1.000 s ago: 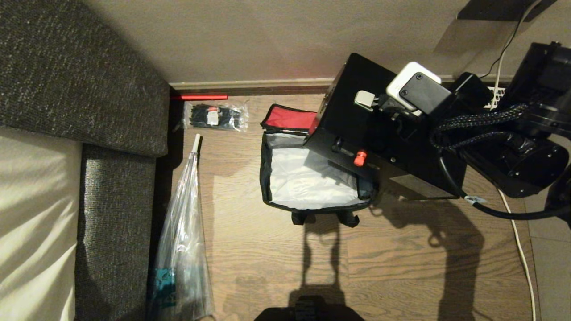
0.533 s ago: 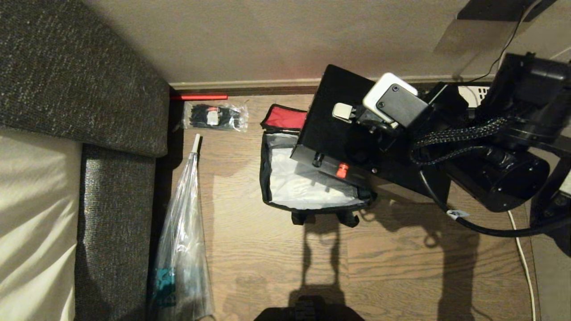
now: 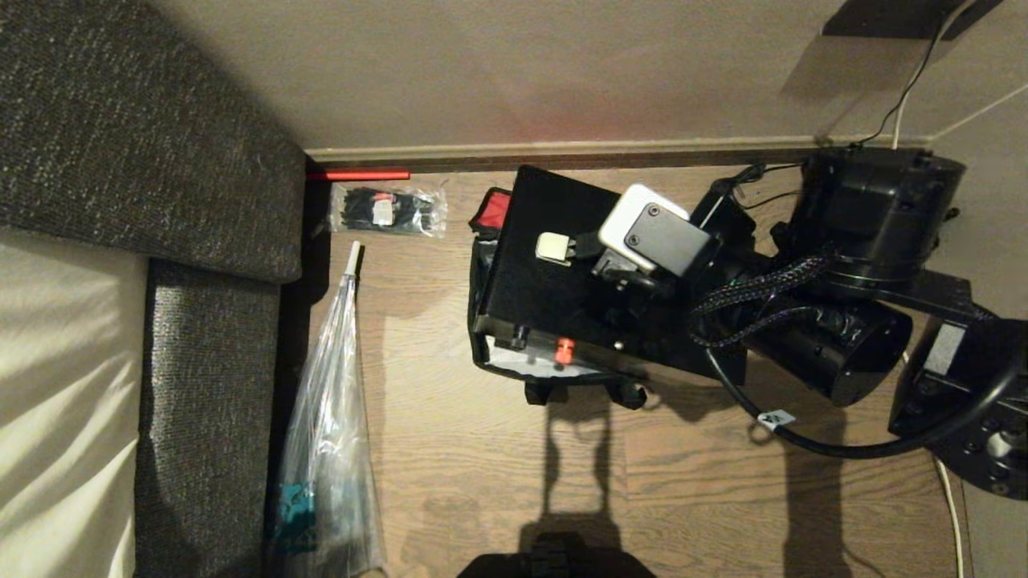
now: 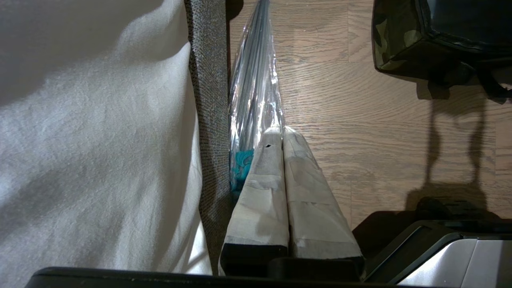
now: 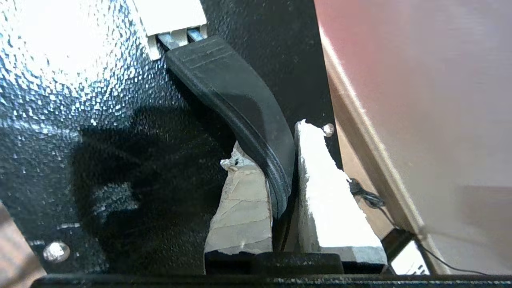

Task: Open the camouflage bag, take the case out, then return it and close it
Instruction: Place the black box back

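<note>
Head view: right gripper [image 5: 280,168] grips case [image 3: 554,273] handle [image 5: 236,100] over camouflage bag [image 4: 396,44].

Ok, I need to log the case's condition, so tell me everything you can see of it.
The case is a black rectangular hard box whose finish looks like speckled metal. A black handle sits on pale end mounts, and a small red button shows on its near side. The right gripper is shut on the handle, carrying the case, slightly tilted, above the open camouflage bag on the wooden floor. Whether it touches the bag cannot be told.
</note>
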